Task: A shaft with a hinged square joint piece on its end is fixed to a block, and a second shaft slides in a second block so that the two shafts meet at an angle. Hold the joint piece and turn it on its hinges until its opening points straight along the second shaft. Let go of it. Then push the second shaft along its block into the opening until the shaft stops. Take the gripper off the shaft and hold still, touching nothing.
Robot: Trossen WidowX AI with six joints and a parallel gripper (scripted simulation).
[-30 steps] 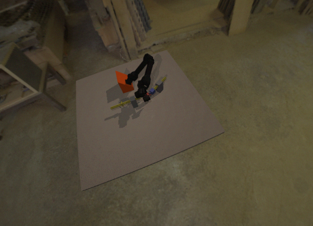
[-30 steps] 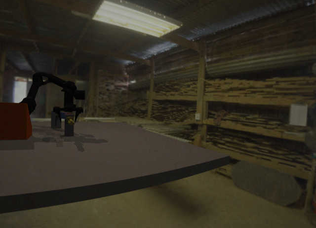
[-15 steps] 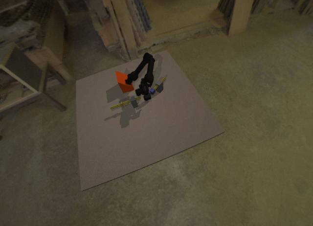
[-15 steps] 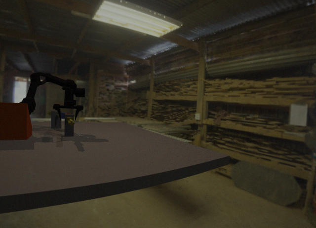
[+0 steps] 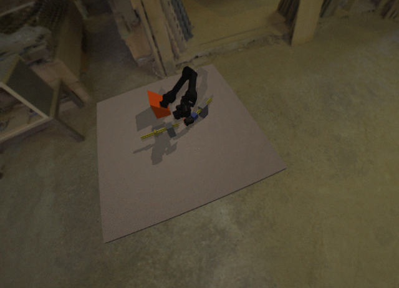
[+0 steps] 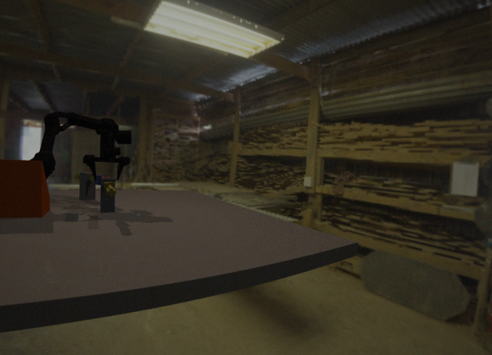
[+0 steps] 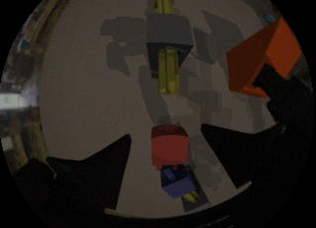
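My gripper (image 5: 182, 118) (image 6: 107, 177) (image 7: 166, 132) is open and empty, with its fingertips above and on either side of the red joint piece (image 7: 169, 149). The red piece joins a blue hinge part (image 5: 194, 115) (image 7: 179, 188) on the first yellow shaft (image 5: 209, 100), held by a grey block (image 5: 203, 111) (image 6: 86, 188). The red piece's dark end faces the second yellow shaft (image 5: 148, 136) (image 7: 168, 82) and looks roughly in line with it. That shaft passes through the second grey block (image 5: 170, 130) (image 6: 107, 200) (image 7: 169, 30). A gap separates its near end from the red piece.
An orange block (image 5: 158, 108) (image 6: 21, 188) (image 7: 264, 62) stands beside the arm, to the right in the wrist view. The second shaft has a small cross knob (image 5: 155, 131) beyond its block. All stand on a greyish-pink table top (image 5: 193, 169) (image 6: 178, 240).
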